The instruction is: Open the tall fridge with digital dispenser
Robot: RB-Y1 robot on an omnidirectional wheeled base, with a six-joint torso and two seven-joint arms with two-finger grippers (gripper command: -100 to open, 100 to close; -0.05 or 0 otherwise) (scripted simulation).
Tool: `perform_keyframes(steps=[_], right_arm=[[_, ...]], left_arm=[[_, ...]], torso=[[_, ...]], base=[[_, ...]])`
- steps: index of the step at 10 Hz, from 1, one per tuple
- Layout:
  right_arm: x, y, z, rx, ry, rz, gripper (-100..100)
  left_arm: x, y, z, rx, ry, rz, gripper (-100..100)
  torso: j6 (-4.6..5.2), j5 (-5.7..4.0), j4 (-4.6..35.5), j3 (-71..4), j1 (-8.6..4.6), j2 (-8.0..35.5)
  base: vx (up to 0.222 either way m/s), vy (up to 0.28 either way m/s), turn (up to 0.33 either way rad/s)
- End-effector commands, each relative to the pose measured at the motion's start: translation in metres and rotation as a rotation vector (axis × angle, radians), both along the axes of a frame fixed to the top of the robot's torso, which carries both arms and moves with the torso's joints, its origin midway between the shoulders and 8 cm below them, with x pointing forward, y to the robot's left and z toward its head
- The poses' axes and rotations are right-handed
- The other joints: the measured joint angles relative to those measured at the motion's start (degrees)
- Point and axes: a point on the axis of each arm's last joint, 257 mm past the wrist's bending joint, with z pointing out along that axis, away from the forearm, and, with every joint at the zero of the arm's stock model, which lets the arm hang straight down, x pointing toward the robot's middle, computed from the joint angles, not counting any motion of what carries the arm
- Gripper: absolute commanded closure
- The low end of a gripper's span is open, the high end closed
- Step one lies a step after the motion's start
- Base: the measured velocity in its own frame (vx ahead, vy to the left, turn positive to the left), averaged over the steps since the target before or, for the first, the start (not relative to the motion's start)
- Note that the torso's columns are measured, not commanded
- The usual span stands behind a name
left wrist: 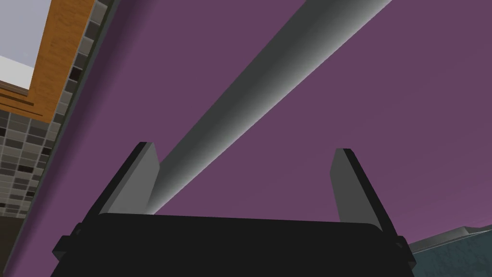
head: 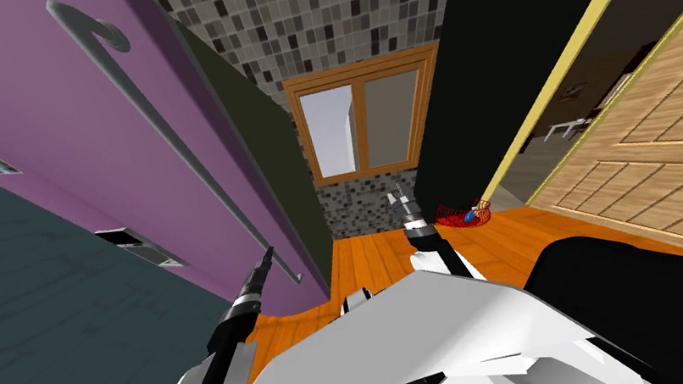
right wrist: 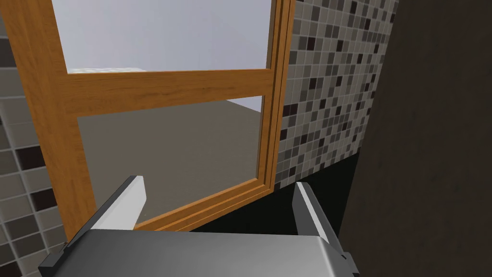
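- The tall fridge door point(head: 43, 104) is a purple slab filling the head view from 9 to 11 o'clock. It appears flush with the cabinet, so I judge the opening has not yet begun.
- Its long grey handle point(head: 177, 142) runs down the door from a hooked top at 11 o'clock to a fixed lower end near 7 o'clock of centre. The dispenser panel point(head: 141, 247) sits just beside it at 9 o'clock.
- The left gripper point(head: 266, 257) is at 8 o'clock of centre, at the handle's lower end. This is probably because that end is lowest and far from the hinge, which gives a pull good leverage.
- In the left wrist view the fingers point(left wrist: 137, 182) are spread wide with nothing clamped. The bar passes between them, hard against one finger and well apart from the other.
- The bar lies slanted across the gap and off-centre, so a squeeze now may drag the gripper sideways. A small shift to centre it seems wise first.
- The right gripper point(head: 398, 191) hangs just by the centre, toward 4 o'clock, with its fingers apart and empty. It is likely parked away from the door's swing.
- A red basket point(head: 464, 215) lies on the wooden floor at 4 o'clock, well apart from the fridge.
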Motion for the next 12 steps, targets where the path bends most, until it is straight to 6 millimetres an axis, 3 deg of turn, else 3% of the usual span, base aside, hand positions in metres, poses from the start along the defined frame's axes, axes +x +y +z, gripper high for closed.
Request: perform_keyframes(steps=[1,2,3,5,8,10,12], right_arm=[[0.000,0.000,0.000,0.000,0.000,0.000,0],[0.000,0.000,0.000,0.000,0.000,0.000,0],[0.000,0.000,0.000,0.000,0.000,0.000,0],[0.000,0.000,0.000,0.000,0.000,0.000,0],[0.000,0.000,0.000,0.000,0.000,0.000,0],[0.000,0.000,0.000,0.000,0.000,0.000,0],[0.000,0.000,0.000,0.000,0.000,0.000,0]], left_arm=[[0.014,0.017,-0.011,0.007,0.012,0.028,-100],[0.014,0.020,-0.018,0.005,0.026,0.034,-100],[0.024,0.037,-0.001,0.055,-0.012,0.060,-100],[0.037,0.056,0.001,0.054,-0.019,0.095,-100],[0.039,0.064,-0.016,0.048,0.014,0.110,-100],[0.051,0.088,0.001,0.087,-0.019,0.151,-100],[0.061,0.100,0.005,0.078,-0.028,0.174,-100]], torso=[[-0.22,0.00,0.08,-0.09,0.23,-0.11],[-0.27,0.08,-0.03,-0.21,0.38,-0.33],[-0.22,0.21,-0.23,-0.33,0.51,-0.56],[-0.23,0.13,0.05,-0.11,0.65,-0.16],[-0.51,0.09,0.01,-0.46,0.87,-0.67],[-0.21,0.25,0.02,-0.23,1.11,-0.27],[-0.76,-0.08,0.36,-0.22,0.91,-0.28]], base=[[-0.042,0.000,0.041],[-0.003,-0.002,0.023],[-0.152,0.017,-0.383],[-0.146,0.023,-0.159],[-0.004,-0.017,0.009],[-0.179,0.007,-0.304],[-0.062,0.003,-0.022]])
